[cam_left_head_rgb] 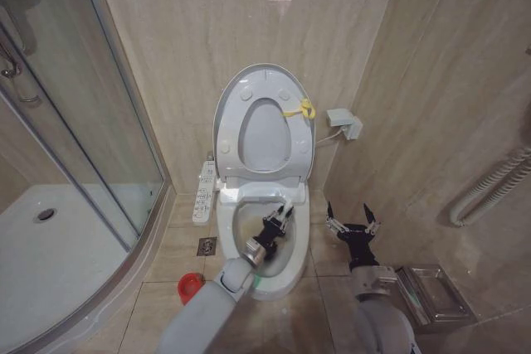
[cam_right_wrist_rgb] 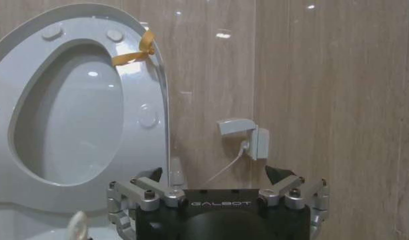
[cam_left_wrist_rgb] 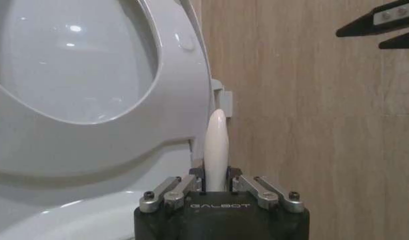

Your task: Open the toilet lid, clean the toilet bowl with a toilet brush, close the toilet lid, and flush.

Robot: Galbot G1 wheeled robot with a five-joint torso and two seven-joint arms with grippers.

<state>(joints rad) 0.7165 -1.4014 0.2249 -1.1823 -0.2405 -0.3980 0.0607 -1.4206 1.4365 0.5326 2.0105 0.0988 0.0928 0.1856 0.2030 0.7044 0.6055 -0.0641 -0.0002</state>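
Step in hand: cleaning. The toilet lid [cam_left_head_rgb: 249, 93] stands raised against the wall behind the toilet bowl [cam_left_head_rgb: 292, 264], with the seat [cam_left_head_rgb: 292, 145] and its yellow tie [cam_left_head_rgb: 304, 109] up as well.
Left claw: the left claw [cam_left_head_rgb: 280, 215] is over the opening of the toilet bowl, clamped on the white handle of the toilet brush [cam_left_wrist_rgb: 216, 150]; in the left wrist view the handle rises straight out from between the fingers.
Brush head: cannot be made out, so contact with the inner wall of the toilet bowl cannot be confirmed.
Right claw: the right claw [cam_left_head_rgb: 353, 225] hangs beside the toilet bowl on its right, fingers spread, holding nothing, apart from the rim.
Holder: the red holder [cam_left_head_rgb: 190, 288] sits on the floor to the left of the toilet bowl, well apart from the left claw.
Next move calls for: judged from the task, scrubbing strokes inside the toilet bowl with a firm grip on the thin handle, keeping clear of the raised seat.
Left to do: closing the lid and flushing; the button panel [cam_left_head_rgb: 204, 192] is on the left side of the toilet bowl.
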